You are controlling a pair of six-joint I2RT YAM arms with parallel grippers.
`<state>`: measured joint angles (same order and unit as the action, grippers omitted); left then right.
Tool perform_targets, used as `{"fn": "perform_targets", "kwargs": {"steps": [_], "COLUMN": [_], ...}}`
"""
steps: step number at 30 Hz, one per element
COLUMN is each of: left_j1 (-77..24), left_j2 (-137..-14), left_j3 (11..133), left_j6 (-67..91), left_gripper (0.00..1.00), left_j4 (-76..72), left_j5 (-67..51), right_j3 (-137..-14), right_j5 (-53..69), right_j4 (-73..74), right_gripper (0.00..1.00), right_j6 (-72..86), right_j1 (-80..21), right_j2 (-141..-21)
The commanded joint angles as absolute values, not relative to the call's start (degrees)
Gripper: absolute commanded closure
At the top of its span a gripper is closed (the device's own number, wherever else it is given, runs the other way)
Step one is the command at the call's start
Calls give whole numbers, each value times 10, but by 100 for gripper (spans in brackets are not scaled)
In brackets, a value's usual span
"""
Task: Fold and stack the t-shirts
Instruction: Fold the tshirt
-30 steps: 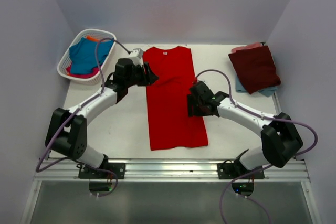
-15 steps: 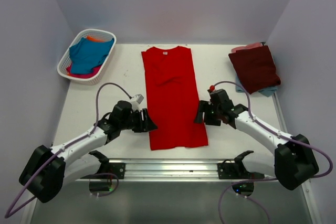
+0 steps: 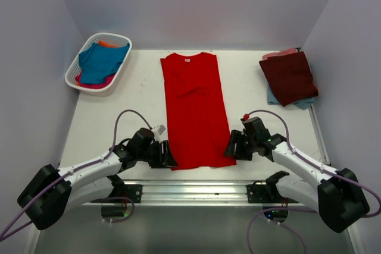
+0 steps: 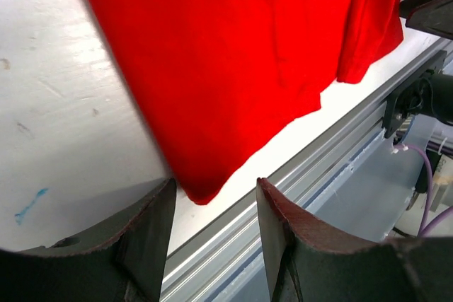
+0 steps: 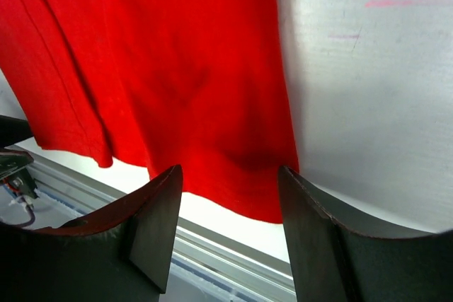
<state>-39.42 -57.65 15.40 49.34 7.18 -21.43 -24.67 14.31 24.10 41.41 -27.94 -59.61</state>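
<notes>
The red t-shirt [image 3: 193, 111] lies flat down the middle of the table [image 3: 119, 123], collar at the far end and hem at the near edge. The left gripper [image 3: 168, 154] sits at the hem's left corner, jaws apart, nothing clamped. The right gripper [image 3: 229, 147] sits at the right corner, likewise parted and gripping nothing. The maroon t-shirt [image 3: 290, 77] lies folded at the far right. The teal t-shirt [image 3: 102, 60] rests in the white basket [image 3: 74, 74] at the far left.
</notes>
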Motion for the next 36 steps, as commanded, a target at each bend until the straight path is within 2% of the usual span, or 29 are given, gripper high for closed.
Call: {"fn": "perform_targets", "kwargs": {"steps": [1,12,21,28,36], "left_j1": [-412,-427,-429,-431,-434], "left_j2": [-585,-629,-632,-592,-623], "left_j3": [142,153,175,216,159], "left_j6": [517,518,515,532,550], "left_gripper": [46,47,47,46,48], "left_j4": [82,71,125,273,180], "left_j5": [-196,-157,-111,-36,-82], "right_j3": [-235,-262,-236,-216,-212], "right_j5": [163,48,98,137,147], "right_j4": [260,382,298,262,258], "right_gripper": [41,43,44,47,51], "right_j6": [432,406,428,444,445], "right_j1": [-278,-277,-278,-276,-278], "right_j2": [-576,-505,-555,-575,-578]}}
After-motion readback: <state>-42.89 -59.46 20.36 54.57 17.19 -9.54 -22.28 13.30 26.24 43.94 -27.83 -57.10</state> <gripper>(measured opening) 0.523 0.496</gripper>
